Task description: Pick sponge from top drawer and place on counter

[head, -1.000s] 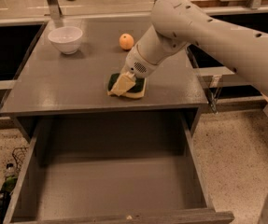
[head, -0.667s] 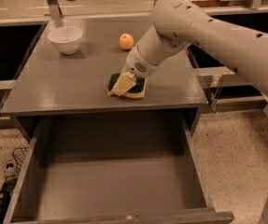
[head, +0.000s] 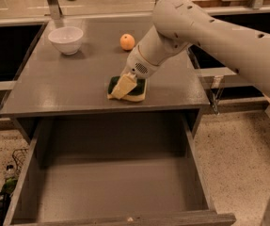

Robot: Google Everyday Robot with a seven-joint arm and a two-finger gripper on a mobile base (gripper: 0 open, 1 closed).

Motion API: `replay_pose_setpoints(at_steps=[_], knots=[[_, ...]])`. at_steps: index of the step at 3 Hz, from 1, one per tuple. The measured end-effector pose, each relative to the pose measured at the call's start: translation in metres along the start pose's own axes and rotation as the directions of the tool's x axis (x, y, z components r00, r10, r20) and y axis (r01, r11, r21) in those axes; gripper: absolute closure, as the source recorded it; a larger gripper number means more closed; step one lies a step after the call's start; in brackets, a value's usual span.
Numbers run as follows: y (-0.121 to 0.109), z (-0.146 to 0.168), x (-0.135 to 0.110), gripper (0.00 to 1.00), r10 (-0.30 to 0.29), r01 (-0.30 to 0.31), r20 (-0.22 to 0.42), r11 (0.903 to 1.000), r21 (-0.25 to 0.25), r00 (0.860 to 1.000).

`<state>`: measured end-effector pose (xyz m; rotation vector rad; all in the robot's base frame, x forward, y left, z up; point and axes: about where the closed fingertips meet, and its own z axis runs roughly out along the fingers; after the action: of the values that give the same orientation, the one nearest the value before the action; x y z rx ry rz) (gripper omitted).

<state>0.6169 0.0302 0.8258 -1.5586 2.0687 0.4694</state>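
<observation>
Unmoved — pincer point(head: 124, 86) at sponge point(head: 137, 91) | near counter point(head: 54, 88) edge | top drawer point(head: 115, 187) open

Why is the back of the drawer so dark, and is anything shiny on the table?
In the camera view, the counter hangs over the back of the open top drawer and shades it; in the same view a pale sheen lies on the counter's left part, below the white bowl; the tool sits on the sponge.
</observation>
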Motion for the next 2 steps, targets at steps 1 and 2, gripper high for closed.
replay_pose_setpoints(at_steps=[1, 2], knots=[[0.0000, 0.0000, 0.0000, 0.04, 0.000, 0.000, 0.000, 1.0000, 0.000, 1.000], [0.0001, 0.0001, 0.0000, 0.00, 0.000, 0.000, 0.000, 1.0000, 0.000, 1.000]])
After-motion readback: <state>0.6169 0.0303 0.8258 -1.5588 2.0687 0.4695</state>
